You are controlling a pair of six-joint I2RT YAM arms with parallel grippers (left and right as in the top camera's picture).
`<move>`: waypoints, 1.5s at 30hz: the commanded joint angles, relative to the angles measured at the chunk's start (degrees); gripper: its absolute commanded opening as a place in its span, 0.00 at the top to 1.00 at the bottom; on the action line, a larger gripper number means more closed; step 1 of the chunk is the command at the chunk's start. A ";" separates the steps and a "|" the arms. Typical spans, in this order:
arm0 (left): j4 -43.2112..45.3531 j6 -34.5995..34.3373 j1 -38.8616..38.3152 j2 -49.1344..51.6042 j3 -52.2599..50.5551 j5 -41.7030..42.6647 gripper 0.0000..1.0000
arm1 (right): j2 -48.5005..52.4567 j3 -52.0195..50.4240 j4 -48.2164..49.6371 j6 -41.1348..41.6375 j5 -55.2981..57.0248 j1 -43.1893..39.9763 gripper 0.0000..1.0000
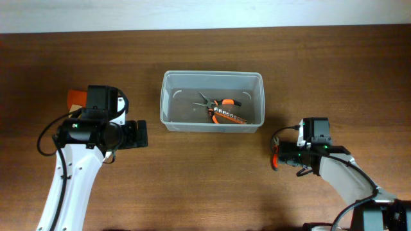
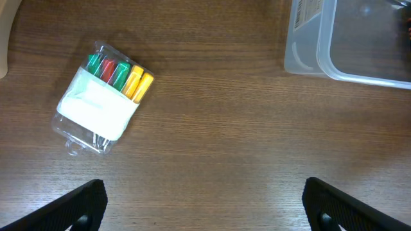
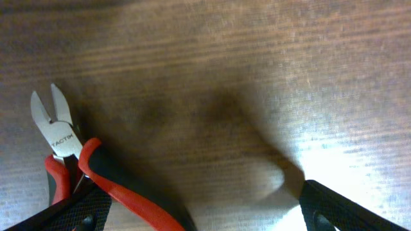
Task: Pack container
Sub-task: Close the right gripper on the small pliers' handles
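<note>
The clear plastic container (image 1: 168, 96) stands at the table's middle and holds orange-handled pliers (image 1: 221, 102) and a strip of bits (image 1: 230, 117); its corner shows in the left wrist view (image 2: 308, 58). My left gripper (image 1: 139, 135) (image 2: 205, 208) is open and empty over bare wood, left of the container. A clear packet of coloured pieces with a white card (image 2: 106, 102) lies ahead of it. My right gripper (image 1: 280, 154) (image 3: 205, 215) is open, low over the table. Red-and-black-handled cutters (image 3: 70, 147) (image 1: 274, 162) lie between its fingers, near the left one.
An orange object (image 1: 77, 97) is partly hidden under the left arm. The table's far edge meets a pale wall along the top of the overhead view. Brown wood stretches between the two arms in front of the container.
</note>
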 commanded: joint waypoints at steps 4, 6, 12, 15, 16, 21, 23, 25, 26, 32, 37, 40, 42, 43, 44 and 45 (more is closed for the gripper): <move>0.11 0.94 0.13 0.09 0.07 0.42 0.01 | 5.11 -3.41 -0.63 -0.44 -1.90 0.31 0.06; 0.11 0.94 0.13 0.09 0.07 0.42 0.01 | 5.11 -3.41 -0.55 -0.46 -2.40 0.31 0.09; 0.11 0.94 0.13 0.09 0.07 0.42 0.01 | 5.11 -3.41 -0.50 -0.46 -2.69 0.28 0.21; 0.11 0.94 0.13 0.09 0.07 0.42 0.01 | 5.11 -3.41 -0.50 -0.46 -2.69 0.28 0.29; 0.11 0.94 0.13 0.09 0.07 0.42 0.01 | 5.11 -3.41 -0.50 -0.44 -2.69 0.28 0.31; 0.11 0.94 0.13 0.09 0.07 0.42 0.01 | 5.11 -3.41 -0.50 -0.46 -2.69 0.28 0.41; 0.11 0.94 0.13 0.09 0.07 0.42 0.01 | 5.11 -3.41 -0.50 -0.46 -2.69 0.28 0.44; 0.09 0.94 0.13 0.09 0.07 0.42 0.01 | 5.11 -3.41 -0.50 -0.46 -2.67 0.28 0.52; 0.09 0.94 0.13 0.09 0.07 0.44 0.01 | 5.11 -3.41 -0.50 -0.46 -2.69 0.28 0.54; 0.09 0.94 0.13 0.09 0.07 0.42 0.01 | 5.11 -3.41 -0.48 -0.44 -2.69 0.28 0.69; 0.11 0.94 0.13 0.09 0.07 0.42 0.01 | 5.11 -3.37 -0.48 -0.46 -2.67 0.28 0.79; 0.11 0.94 0.13 0.09 0.07 0.42 0.01 | 5.11 -3.37 -0.46 -0.46 -2.67 0.28 0.81; 0.11 0.94 0.13 0.09 0.07 0.42 0.01 | 5.11 -3.37 -0.48 -0.44 -2.67 0.28 0.82; 0.11 0.94 0.13 0.09 0.07 0.42 0.01 | 5.11 -3.37 -0.48 -0.44 -2.67 0.28 0.83; 0.11 0.94 0.13 0.09 0.07 0.42 0.01 | 5.11 -3.37 -0.48 -0.46 -2.67 0.28 0.83; 0.11 0.94 0.13 0.09 0.07 0.42 0.01 | 5.11 -3.37 -0.48 -0.46 -2.67 0.28 0.84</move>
